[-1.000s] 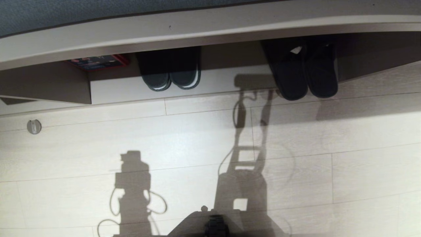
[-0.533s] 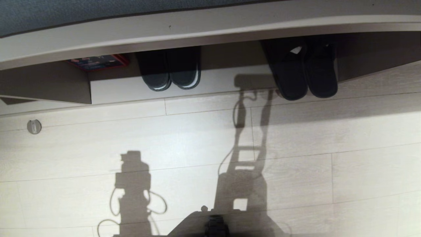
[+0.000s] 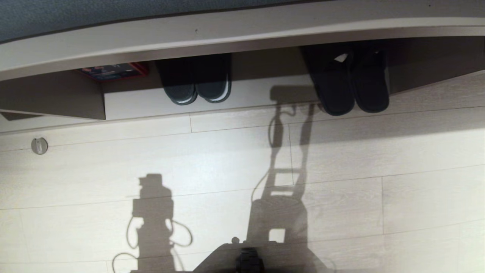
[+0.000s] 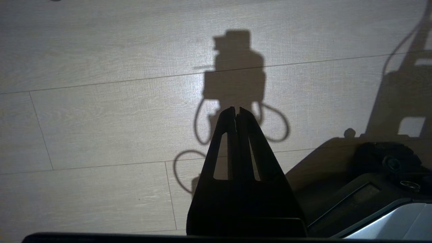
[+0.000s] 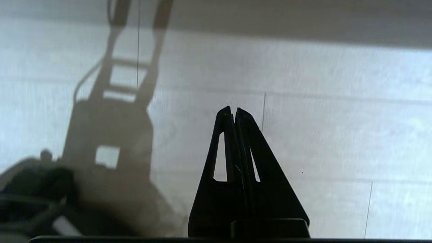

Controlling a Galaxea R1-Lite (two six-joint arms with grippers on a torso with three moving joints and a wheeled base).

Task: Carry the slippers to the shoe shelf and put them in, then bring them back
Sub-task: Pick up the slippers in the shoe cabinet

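Two pairs of footwear sit under the long beige top board. The slippers (image 3: 350,89), plain dark grey, lie side by side at the right, heels toward the robot and poking out past the front line over the floor (image 3: 227,163); their toes are tucked back into shadow. They appear to rest on the right end of the pale base plank of the shoe shelf (image 3: 144,102), though the dark there makes the exact footing hard to read. The white-edged pair (image 3: 197,83) stands on that plank nearer the middle, with a red-edged box (image 3: 113,71) further left, so bare plank lies between the two pairs.

Neither arm shows in the head view. The left gripper (image 4: 237,109) hangs over bare floor with its jaws pressed together on nothing; the right gripper (image 5: 233,109) does likewise, jaws pressed together and empty, over floorboards near the robot's base (image 3: 246,258). Both are well apart from the slippers, likely a tucked carriage posture.

Open floor stretches wide between base and shelf, giving free room to approach. The overhanging top board is the tight edge: any reach must come in low beneath it, and the protruding heels offer the easiest hold.
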